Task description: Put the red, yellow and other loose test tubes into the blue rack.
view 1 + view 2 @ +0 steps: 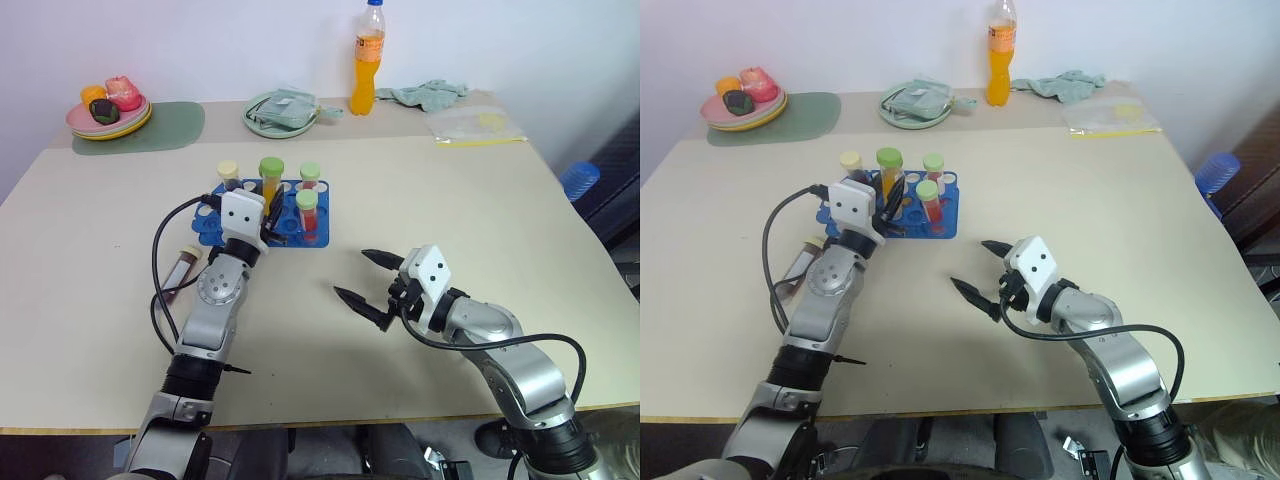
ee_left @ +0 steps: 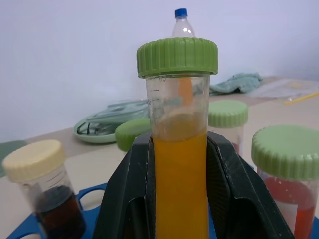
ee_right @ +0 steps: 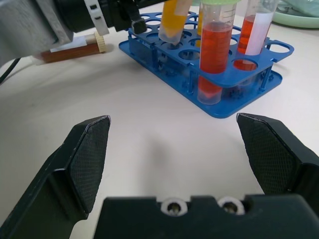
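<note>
My left gripper (image 1: 268, 215) is clamped on the yellow tube (image 2: 179, 149), its green cap above my fingers (image 2: 124, 199), and holds it upright over the blue rack (image 1: 215, 232), the tube's lower end at one of the rack's holes. In the rack stand two red tubes with pale green caps (image 1: 307, 213), one behind the other, and a dark tube with a cream cap (image 2: 50, 199) at the far left corner. One more tube with brownish-red liquid (image 1: 181, 268) lies flat on the table (image 1: 450, 200) just beside the rack's left end, near my left forearm. My right gripper (image 1: 365, 283) hangs low over bare table to the right of the rack, jaws spread wide, holding nothing.
</note>
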You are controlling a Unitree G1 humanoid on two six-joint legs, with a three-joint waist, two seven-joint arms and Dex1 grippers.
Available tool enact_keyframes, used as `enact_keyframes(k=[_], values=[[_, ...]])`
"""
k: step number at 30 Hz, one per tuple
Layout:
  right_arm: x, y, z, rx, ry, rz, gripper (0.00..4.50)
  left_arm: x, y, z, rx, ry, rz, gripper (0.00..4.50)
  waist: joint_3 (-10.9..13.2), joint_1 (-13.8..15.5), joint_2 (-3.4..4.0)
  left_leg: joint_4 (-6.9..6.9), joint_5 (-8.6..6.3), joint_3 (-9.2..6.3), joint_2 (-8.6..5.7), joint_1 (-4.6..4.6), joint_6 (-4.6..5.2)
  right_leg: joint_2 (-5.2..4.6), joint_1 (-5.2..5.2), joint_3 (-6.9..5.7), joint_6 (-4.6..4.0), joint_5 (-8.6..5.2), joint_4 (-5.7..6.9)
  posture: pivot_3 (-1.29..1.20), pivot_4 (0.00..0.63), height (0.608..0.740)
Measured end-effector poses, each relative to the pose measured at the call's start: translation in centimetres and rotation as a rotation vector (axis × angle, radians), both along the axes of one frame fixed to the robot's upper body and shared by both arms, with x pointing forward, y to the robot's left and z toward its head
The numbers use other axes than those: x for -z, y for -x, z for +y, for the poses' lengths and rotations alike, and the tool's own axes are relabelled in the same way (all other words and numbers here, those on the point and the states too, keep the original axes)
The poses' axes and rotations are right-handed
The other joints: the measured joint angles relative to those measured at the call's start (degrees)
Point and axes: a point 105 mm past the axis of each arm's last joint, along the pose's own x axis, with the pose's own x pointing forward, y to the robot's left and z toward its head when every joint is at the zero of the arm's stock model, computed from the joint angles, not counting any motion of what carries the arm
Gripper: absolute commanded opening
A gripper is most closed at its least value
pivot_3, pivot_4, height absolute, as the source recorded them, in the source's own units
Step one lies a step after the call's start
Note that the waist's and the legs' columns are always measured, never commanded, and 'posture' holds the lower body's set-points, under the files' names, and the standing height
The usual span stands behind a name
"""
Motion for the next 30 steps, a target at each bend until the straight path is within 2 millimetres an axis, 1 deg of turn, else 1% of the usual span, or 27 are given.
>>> enact_keyframes(k=[15, 19, 23, 25, 27, 29, 30], values=[[0.0, 0.0, 0.0, 0.003, 0.000, -0.001, 4.50, 0.8, -0.5, 0.0, -0.035, -0.006, -0.016, 0.82, -0.01, 0.00, 0.00, 0.00, 0.00, -0.03, 0.00, 0.03, 0.00, 0.01, 0.03, -0.01, 0.00, 0.00, 0.01, 0.00, 0.150, 0.740], [0.0, 0.0, 0.0, 0.003, 0.000, -0.001, 4.50, 0.9, -0.6, 0.0, -0.035, 0.019, -0.017, 0.82, -0.01, 0.07, 0.00, 0.01, 0.00, -0.03, 0.00, 0.03, 0.00, 0.01, 0.04, -0.01, 0.00, 0.00, 0.01, 0.00, 0.150, 0.740], [0.0, 0.0, 0.0, 0.003, 0.000, -0.001, 4.50, 1.5, -0.7, 0.1, -0.039, 0.047, -0.003, 0.82, -0.01, 0.07, 0.00, 0.03, 0.00, -0.03, 0.00, 0.03, 0.00, 0.01, 0.05, -0.01, 0.00, 0.00, 0.01, 0.00, 0.150, 0.740], [0.0, 0.0, 0.0, 0.002, 0.000, -0.002, 4.50, 1.7, -0.7, 0.1, -0.037, 0.062, -0.001, 1.80, -0.01, 0.08, 0.00, 0.04, 0.00, -0.03, 0.00, 0.03, 0.00, 0.01, 0.06, -0.02, 0.00, 0.00, 0.01, 0.00, 0.150, 0.740], [0.0, 0.0, 0.0, 0.002, 0.000, -0.002, 4.50, 1.7, -0.6, 0.3, -0.036, 0.065, -0.001, 2.66, -0.01, 0.07, 0.00, 0.03, 0.00, -0.04, 0.00, 0.03, 0.00, 0.01, 0.05, -0.02, 0.00, 0.00, 0.01, 0.00, 0.150, 0.740], [0.0, 0.0, 0.0, 0.001, 0.001, -0.002, 4.50, 1.8, -0.3, 0.6, -0.040, 0.080, -0.007, 3.63, -0.01, -0.09, -0.01, 0.02, 0.00, -0.03, 0.00, 0.03, 0.00, 0.01, 0.03, -0.01, 0.00, 0.00, 0.00, 0.00, 0.150, 0.740], [0.0, 0.0, 0.0, 0.001, 0.001, -0.003, 4.50, 1.6, 0.0, 0.8, -0.043, 0.099, -0.015, 3.63, -0.01, -0.11, 0.00, 0.01, 0.00, -0.03, 0.01, 0.03, 0.00, 0.01, 0.03, -0.01, 0.00, 0.00, 0.01, 0.00, 0.150, 0.740]])
